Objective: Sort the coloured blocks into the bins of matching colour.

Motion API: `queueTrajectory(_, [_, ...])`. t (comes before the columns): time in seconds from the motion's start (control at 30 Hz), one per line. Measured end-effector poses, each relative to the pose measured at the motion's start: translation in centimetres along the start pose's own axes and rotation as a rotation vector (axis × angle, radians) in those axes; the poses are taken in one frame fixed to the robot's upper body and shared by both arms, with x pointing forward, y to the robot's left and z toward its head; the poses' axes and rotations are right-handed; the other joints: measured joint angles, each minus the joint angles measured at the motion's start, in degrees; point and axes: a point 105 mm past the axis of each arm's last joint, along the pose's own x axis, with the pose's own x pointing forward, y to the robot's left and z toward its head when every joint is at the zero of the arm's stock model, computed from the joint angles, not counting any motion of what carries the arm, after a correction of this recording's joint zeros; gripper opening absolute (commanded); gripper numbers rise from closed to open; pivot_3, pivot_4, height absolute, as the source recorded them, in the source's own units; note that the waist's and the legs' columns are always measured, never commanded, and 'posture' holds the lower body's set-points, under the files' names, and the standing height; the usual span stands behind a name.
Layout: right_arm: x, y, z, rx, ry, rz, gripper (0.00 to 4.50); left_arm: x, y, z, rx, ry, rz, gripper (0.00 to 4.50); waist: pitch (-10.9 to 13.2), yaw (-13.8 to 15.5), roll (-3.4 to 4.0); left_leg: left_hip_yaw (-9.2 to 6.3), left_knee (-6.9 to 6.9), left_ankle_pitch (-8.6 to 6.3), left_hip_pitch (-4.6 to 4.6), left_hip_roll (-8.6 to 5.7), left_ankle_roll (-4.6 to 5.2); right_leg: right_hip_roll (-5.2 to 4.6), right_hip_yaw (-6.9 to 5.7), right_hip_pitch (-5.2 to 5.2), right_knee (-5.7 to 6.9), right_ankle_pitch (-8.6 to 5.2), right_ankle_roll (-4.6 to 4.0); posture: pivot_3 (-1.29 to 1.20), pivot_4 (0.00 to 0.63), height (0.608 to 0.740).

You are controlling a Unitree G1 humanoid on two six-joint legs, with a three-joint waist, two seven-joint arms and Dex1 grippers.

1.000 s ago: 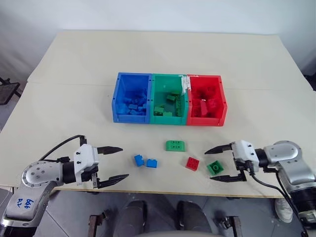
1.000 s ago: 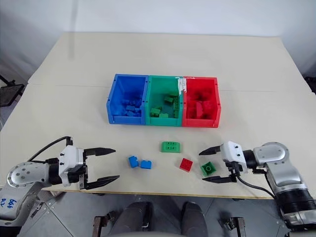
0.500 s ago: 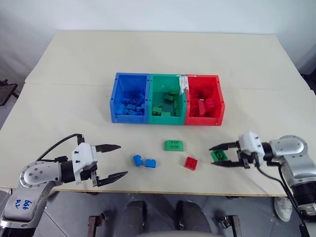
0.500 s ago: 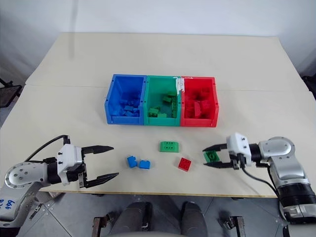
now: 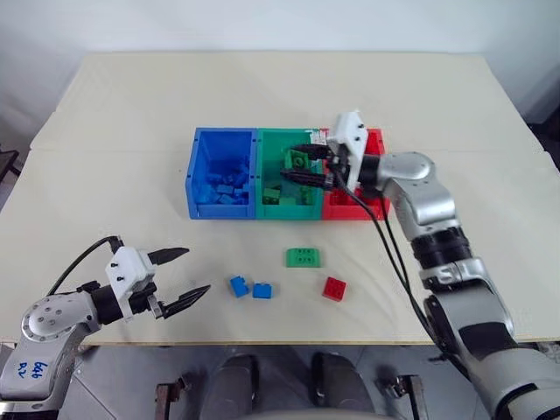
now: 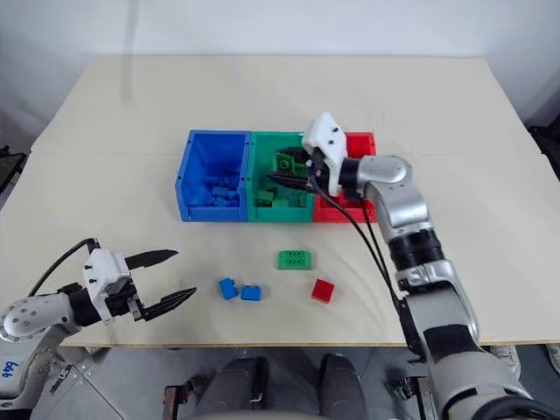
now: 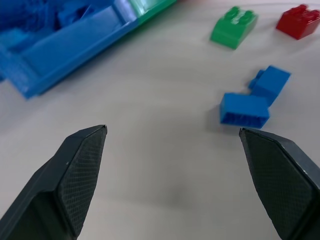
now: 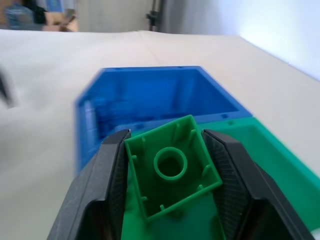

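Fingers of the left gripper (image 5: 185,273) stand wide and empty; just ahead lie two blue blocks (image 5: 251,287), beyond them a wide green block (image 5: 303,257) and a red block (image 5: 334,288), all unsorted. Right gripper (image 5: 297,165) pinches a small green block (image 8: 172,172) over the green bin (image 5: 266,203).

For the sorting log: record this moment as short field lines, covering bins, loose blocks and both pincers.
bins: blue bin, green bin, red bin, joined in a row, each already holding blocks of its own colour
held block: small green block, clamped in the right pincer above the green bin
loose on table: two blue blocks close together, wider green block, red block
left pincer: open, empty, near the blue blocks
table: pale, otherwise bare
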Motion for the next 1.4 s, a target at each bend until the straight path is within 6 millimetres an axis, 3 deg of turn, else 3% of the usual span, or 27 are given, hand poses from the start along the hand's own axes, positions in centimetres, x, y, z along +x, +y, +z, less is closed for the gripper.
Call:
queueTrajectory(0.23, [0.5,0.2,-0.4,-0.011,0.001,0.042,4.49,-0.3,-0.8,0.4,0.01,-0.008,0.022,4.5,0.0,-0.2,0.0,0.09,0.0,-0.04,0.0,0.02,0.06,0.02,-0.01,0.03,-0.09,0.0,0.0,0.0,0.15,0.74])
queueTrajectory(0.33, [-1.0,0.4,-0.2,-0.025,-0.011,0.068,4.49,0.0,-0.9,0.9,0.017,-0.018,0.019,4.5,0.0,0.1,0.0,0.11,0.06,-0.04,0.01,0.05,0.05,0.04,-0.02,0.07,-0.07,0.0,0.0,0.0,0.15,0.74])
queueTrajectory(0.5, [-7.0,0.9,-1.1,-0.016,-0.011,0.075,4.49,1.4,-1.3,2.1,0.044,-0.053,-0.048,4.5,0.0,0.2,-0.01,0.18,0.16,-0.07,0.01,0.03,0.11,0.0,-0.01,0.16,-0.12,0.03,0.05,0.0,0.15,0.74])
queueTrajectory(0.67, [-15.4,3.2,-2.9,0.049,0.047,0.038,4.49,3.2,-1.7,3.5,0.091,-0.092,-0.149,4.5,0.0,0.6,0.0,0.58,0.15,-0.08,0.02,0.06,0.11,0.04,-0.07,0.2,-0.18,0.03,0.06,0.0,0.15,0.74])
queueTrajectory(0.83, [-23.2,6.0,-5.1,0.05,0.212,-0.016,4.49,4.2,-1.7,3.1,0.078,-0.08,-0.231,4.5,0.0,0.3,0.01,0.82,0.15,-0.08,0.16,-0.03,0.12,0.12,-0.03,0.3,-0.21,0.03,0.07,0.0,0.15,0.74])
queueTrajectory(1.07, [-28.8,7.7,-7.7,0.061,0.355,-0.072,4.49,4.3,-1.6,2.9,0.084,-0.064,-0.29,4.5,0.0,0.2,-0.03,0.95,0.22,-0.06,0.5,0.21,0.09,0.09,0.19,0.31,-0.15,0.04,0.08,0.0,0.15,0.74])
queueTrajectory(1.2, [-28.5,7.8,-7.9,0.057,0.358,-0.058,4.49,3.8,-1.2,2.2,0.063,-0.044,-0.278,4.5,0.0,0.0,-0.02,0.97,0.22,-0.06,0.66,0.38,0.07,0.11,0.3,0.31,-0.09,0.05,0.08,0.0,0.15,0.74])
queueTrajectory(1.27, [-27.1,7.9,-7.8,0.052,0.33,-0.025,4.49,3.3,-1.1,1.9,0.058,-0.025,-0.267,4.5,0.0,0.0,-0.02,1.0,0.21,-0.08,0.7,0.41,0.06,0.11,0.35,0.31,-0.08,0.05,0.07,0.0,0.15,0.74])
queueTrajectory(1.4, [-22.5,8.6,-7.2,0.088,0.252,0.086,4.49,2.4,-0.9,1.3,0.046,-0.013,-0.227,4.5,0.0,0.2,-0.02,1.0,0.21,-0.09,0.71,0.4,0.05,0.07,0.41,0.3,-0.05,0.06,0.06,0.0,0.15,0.74])
